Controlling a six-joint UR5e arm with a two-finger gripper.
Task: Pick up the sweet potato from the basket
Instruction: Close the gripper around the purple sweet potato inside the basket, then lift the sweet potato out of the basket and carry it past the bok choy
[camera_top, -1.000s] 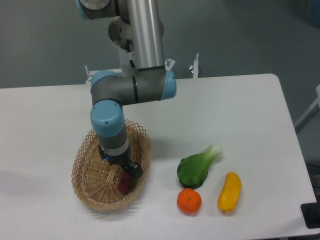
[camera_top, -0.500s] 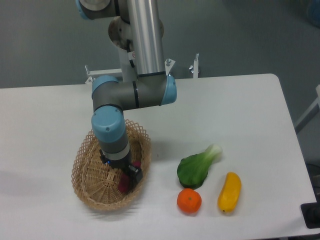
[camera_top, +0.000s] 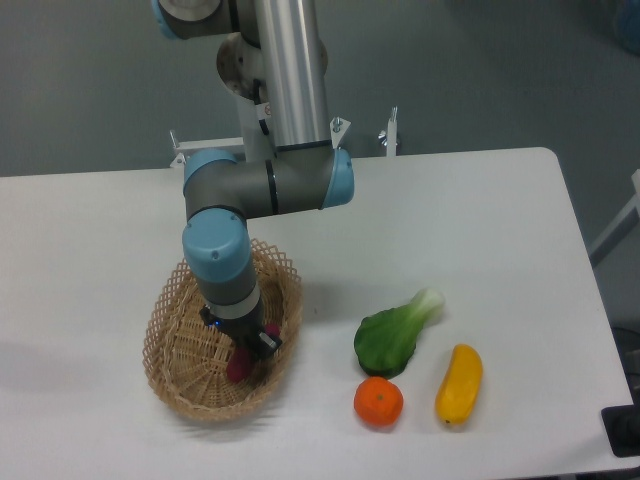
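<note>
Gripper (camera_top: 245, 352) is down inside the basket (camera_top: 170, 345), lower left of the frame, fingers closed around the sweet potato (camera_top: 238, 366); only a dark red-purple patch shows below and beside the black fingers, so the grasp looks made but I can't confirm how secure it is. The potato sits low in the right half of the basket, near the inner wall, and whether it's touching the basket floor or just clear of it I can't tell from this angle. The wrist and blue-capped joint stand nearly vertical straight above it, blocking most of the contact area; the forearm elbow runs toward frame centre and the silver upper link goes up out of the top edge. Outside the basket, on the white table (camera_top: 480, 220): a green leafy vegetable (camera_top: 392, 335) right of the basket, a round orange fruit (camera_top: 378, 401) just below it, and a yellow oblong vegetable (camera_top: 459, 383) further right, all well apart from the gripper. Progress as I read it: approach and descent done, closure appears done, lift not complete, since the potato is not above the scalloped rim. Left to do: a straight vertical retract clear of the rim without snagging the wicker, then verify the tuber stays held.
</note>
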